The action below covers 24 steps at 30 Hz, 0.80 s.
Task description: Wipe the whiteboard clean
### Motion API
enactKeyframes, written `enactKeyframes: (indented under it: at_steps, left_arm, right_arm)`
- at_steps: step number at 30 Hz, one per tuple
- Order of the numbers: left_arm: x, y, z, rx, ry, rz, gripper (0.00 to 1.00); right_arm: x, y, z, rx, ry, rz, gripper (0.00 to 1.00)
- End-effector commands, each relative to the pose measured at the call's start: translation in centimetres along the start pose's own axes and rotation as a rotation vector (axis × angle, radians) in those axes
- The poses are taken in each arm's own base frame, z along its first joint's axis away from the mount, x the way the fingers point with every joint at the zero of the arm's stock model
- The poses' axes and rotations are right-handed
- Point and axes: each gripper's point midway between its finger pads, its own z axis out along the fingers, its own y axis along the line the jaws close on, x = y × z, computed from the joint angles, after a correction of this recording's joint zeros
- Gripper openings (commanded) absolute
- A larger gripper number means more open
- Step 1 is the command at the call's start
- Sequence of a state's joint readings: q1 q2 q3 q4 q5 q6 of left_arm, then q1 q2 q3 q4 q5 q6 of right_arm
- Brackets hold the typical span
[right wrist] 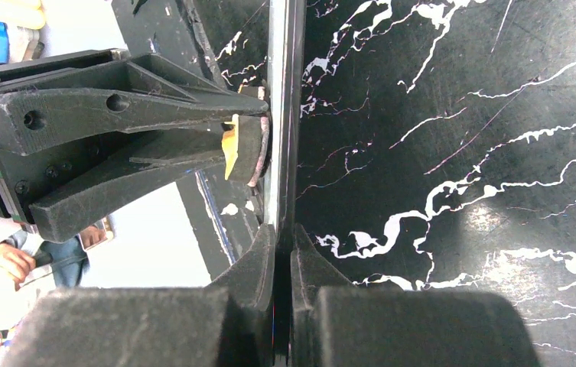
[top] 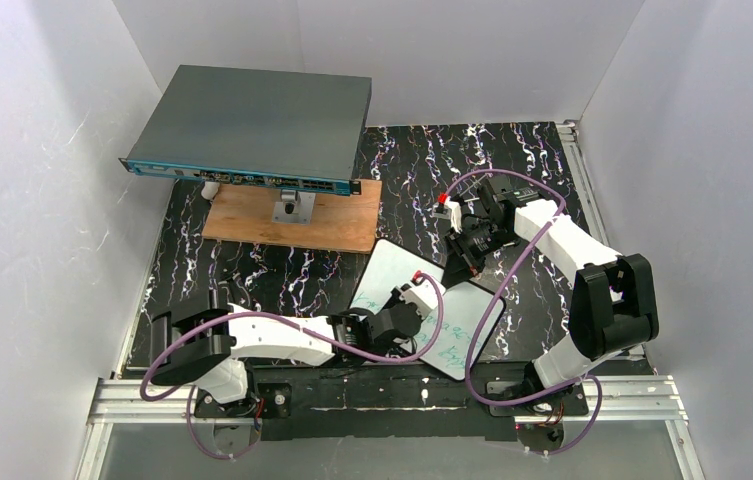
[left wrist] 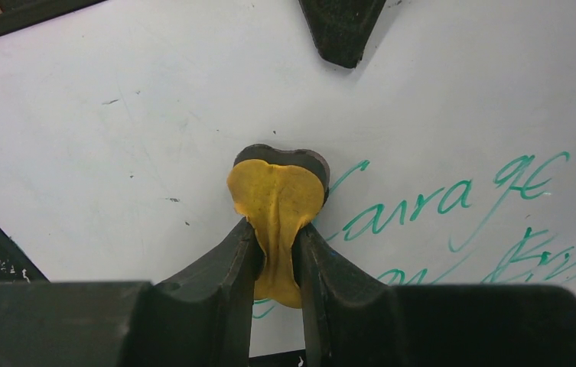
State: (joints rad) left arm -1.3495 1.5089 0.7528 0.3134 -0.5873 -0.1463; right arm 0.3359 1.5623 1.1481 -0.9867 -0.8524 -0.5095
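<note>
My left gripper [left wrist: 276, 233] clamped on yellow eraser [left wrist: 277, 191], pad against whiteboard [left wrist: 116, 145]. My right gripper [right wrist: 283, 243] pinches board edge; face unseen from that wrist. Board mid-table between my arms; left wrist hides part. Green writing [left wrist: 453, 206] cut off at right.

The top camera looks down from above and behind the arms, far enough to take in the whole table [top: 552, 170]. The left wrist camera sits just behind the left pincer [left wrist: 277, 229], facing along its fingers, very close to the whiteboard [left wrist: 116, 138] ahead. The right wrist camera sits behind the right pincer [right wrist: 283, 241], sighting edge-on along that board. Both wrist views share the yellow pad [left wrist: 277, 191] pinched in the left pincer.
</note>
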Motion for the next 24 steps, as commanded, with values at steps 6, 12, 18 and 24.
enactKeyframes:
  at_steps: [6, 12, 18, 24]
  left_arm:
    - [-1.6, -4.3, 0.3, 0.1, -0.022, -0.038, 0.0]
    - [-1.6, -5.0, 0.0, 0.126, -0.029, -0.032, 0.0]
    - [-1.0, -0.8, -0.3, -0.011, -0.032, -0.056, 0.0]
    - [0.9, 3.4, -0.3, -0.124, 0.06, -0.123, 0.0]
  right_arm:
    - [-1.8, 0.4, 0.7, -0.035, -0.047, -0.198, 0.01]
    - [-1.7, 0.4, 0.7, -0.035, -0.047, -0.198, 0.01]
    - [-1.8, 0.4, 0.6, -0.036, -0.048, -0.199, 0.01]
    - [-1.7, 0.4, 0.7, -0.035, -0.047, -0.199, 0.01]
